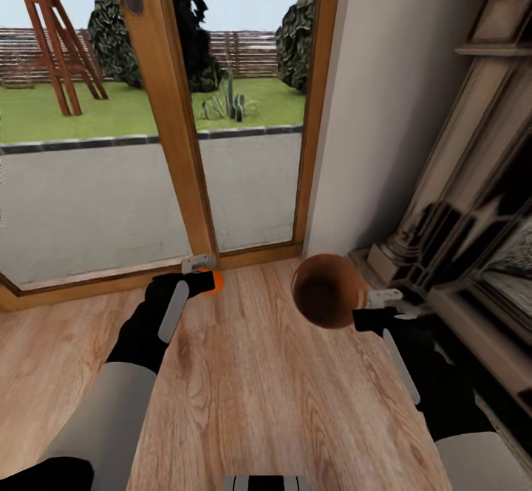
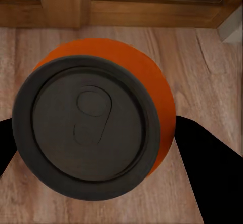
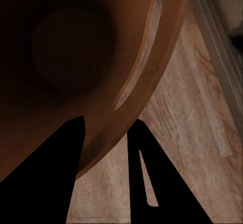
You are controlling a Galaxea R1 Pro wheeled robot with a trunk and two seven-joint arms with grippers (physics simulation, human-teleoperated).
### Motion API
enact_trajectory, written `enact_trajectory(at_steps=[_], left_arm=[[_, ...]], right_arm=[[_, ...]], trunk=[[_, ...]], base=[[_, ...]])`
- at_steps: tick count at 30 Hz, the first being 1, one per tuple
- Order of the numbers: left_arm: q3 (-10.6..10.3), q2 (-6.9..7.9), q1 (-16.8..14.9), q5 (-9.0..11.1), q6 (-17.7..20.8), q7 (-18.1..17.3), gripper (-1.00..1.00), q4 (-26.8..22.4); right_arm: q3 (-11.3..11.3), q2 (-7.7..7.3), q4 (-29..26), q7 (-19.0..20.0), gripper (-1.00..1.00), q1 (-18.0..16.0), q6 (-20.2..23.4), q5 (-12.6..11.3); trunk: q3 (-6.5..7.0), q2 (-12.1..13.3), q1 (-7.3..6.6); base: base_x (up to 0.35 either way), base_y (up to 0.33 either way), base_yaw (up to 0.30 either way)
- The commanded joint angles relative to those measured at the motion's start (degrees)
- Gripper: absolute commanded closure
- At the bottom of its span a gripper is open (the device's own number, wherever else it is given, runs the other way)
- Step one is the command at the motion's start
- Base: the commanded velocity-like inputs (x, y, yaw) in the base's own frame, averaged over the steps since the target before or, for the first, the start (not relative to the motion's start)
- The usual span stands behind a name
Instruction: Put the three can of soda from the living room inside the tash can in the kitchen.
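— Where's the can, from where you stand?

— In the left gripper [image 1: 201, 275]. It is the orange soda can [image 1: 214, 282], held low over the wood floor [image 1: 251, 388] just in front of the glass doors [image 1: 177, 107]. The left wrist view looks straight at its dark grey lid, pull tab and all, with the orange can [image 2: 152, 82] body bulging out behind, and the two black fingers [image 2: 212, 168] pressed against either side of it. So those jaws are clamped on the can.

— And the bin?

— The right gripper [image 1: 377, 306] has it. The brown trash can [image 1: 327, 290] hangs tilted, its dark mouth turned toward the robot, to the right of the can and apart from it. In the right wrist view one finger sits inside the trash can [image 3: 167, 42] and the other outside, with the rim pinched between them; those jaws are closed on the wall of the bin.

— What's around them?

— A pale wall [image 1: 391, 107] beside the doors, and a dark fireplace surround [image 1: 473, 210] on the right. Through the glass, a lawn [image 1: 44, 111] and a red wooden frame [image 1: 52, 33].
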Motion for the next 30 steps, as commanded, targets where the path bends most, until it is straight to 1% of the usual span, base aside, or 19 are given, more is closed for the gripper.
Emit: enact_trajectory(at_steps=[1, 3, 4, 5, 7, 8, 10, 11, 13, 14, 15, 16, 18, 22, 24, 26, 30], left_arm=[[0.0, 0.03, 0.0, 0.0, 0.3, -0.1, 1.00, -0.2], [0.0, 0.07, 0.0, 0.0, 1.1, -0.1, 1.00, -1.2], [0.0, 0.11, 0.6, 0.0, 2.4, -0.2, 1.00, -2.7], [0.0, 0.14, 0.9, 0.0, 2.9, -0.2, 1.00, -3.4], [-0.1, 0.19, 2.3, 0.0, 5.1, -0.4, 1.00, -7.1], [-0.1, 0.20, 2.4, 0.0, 5.5, -0.4, 1.00, -7.7], [-0.2, 0.21, 2.7, 0.0, 7.0, -0.4, 1.00, -9.1], [-0.3, 0.21, 2.8, 0.0, 7.8, -0.4, 1.00, -9.6], [-0.3, 0.21, 2.9, 0.0, 8.4, -0.5, 1.00, -10.0], [-0.4, 0.22, 3.1, 0.0, 9.1, -0.6, 1.00, -10.9], [-0.4, 0.22, 3.4, 0.0, 10.0, -1.0, 1.00, -11.7], [-0.4, 0.22, 3.6, 0.0, 10.6, -1.4, 1.00, -12.3], [-0.4, 0.22, 4.6, 0.0, 12.8, -3.2, 1.00, -15.0], [-0.4, 0.22, 6.0, 0.0, 14.4, -4.5, 1.00, -17.5], [-0.4, 0.22, 6.5, 0.0, 14.8, -4.8, 1.00, -18.2], [-0.5, 0.20, 6.8, 0.1, 15.2, -5.1, 1.00, -18.7], [-0.5, 0.15, 6.9, 0.0, 15.2, -5.2, 1.00, -18.6]], right_arm=[[0.0, 0.01, -1.0, 0.1, 1.00, 0.1, -0.5, 0.1], [0.0, 0.05, 0.0, 0.1, 1.00, 0.4, -1.3, 0.2], [0.0, 0.27, 0.9, 0.0, 1.00, 0.6, -1.7, 0.3], [0.0, 0.36, 1.1, 0.0, 1.00, 0.6, -1.8, 0.3], [0.1, 0.64, 1.6, 0.0, 1.00, 0.7, -2.0, 0.5], [0.1, 0.70, 1.6, 0.0, 1.00, 0.7, -2.1, 0.5], [0.2, 1.35, 1.7, -0.7, 1.00, 0.8, -2.1, 0.5], [0.3, 2.15, 1.8, -2.2, 1.00, 0.9, -2.0, 0.5], [0.3, 3.05, 1.8, -4.2, 1.00, 0.9, -2.0, 0.5], [0.3, 4.04, 1.8, -6.7, 1.00, 0.9, -1.9, 0.4], [0.3, 4.42, 1.9, -7.7, 1.00, 0.9, -1.9, 0.4], [0.3, 4.56, 1.9, -8.1, 1.00, 0.9, -1.8, 0.4], [0.3, 4.88, 1.9, -9.0, 1.00, 1.0, -1.8, 0.3], [0.5, 5.03, 2.0, -9.4, 1.00, 1.0, -1.7, 0.3], [1.2, 5.07, 2.2, -9.6, 1.00, 1.0, -1.7, 0.3], [2.9, 5.09, 2.6, -9.8, 1.00, 1.0, -1.7, 0.3], [4.1, 5.12, 3.0, -9.9, 1.00, 1.0, -1.8, 0.3]], trunk=[[0.24, 0.0, -0.03], [0.68, 0.0, -0.08], [0.90, 0.1, -0.11], [1.12, 0.1, -0.13], [1.56, 0.1, -0.18], [1.79, 0.1, -0.21], [2.23, 0.1, -0.26], [2.41, 0.5, -0.48], [2.77, 1.3, -0.92], [2.95, 1.7, -1.14], [3.13, 2.1, -1.36], [3.31, 2.5, -1.58], [3.67, 3.3, -2.02], [4.38, 4.9, -2.90], [4.74, 5.7, -3.33], [5.10, 6.6, -3.77], [5.10, 6.6, -3.77]], base=[[0.000, 0.000, 0.000], [0.000, 0.000, 0.000], [0.000, 0.000, 0.000], [0.000, 0.000, 0.000], [0.000, 0.000, 0.000], [0.000, 0.000, 0.000], [0.000, 0.000, 0.000], [0.000, 0.000, 0.000], [0.000, 0.000, 0.000], [0.000, 0.000, 0.000], [0.000, 0.000, 0.000], [0.000, 0.000, 0.000], [0.000, 0.000, 0.000], [0.000, 0.000, 0.000], [0.000, 0.000, 0.000], [0.000, 0.000, 0.000], [0.000, 0.000, 0.000]])
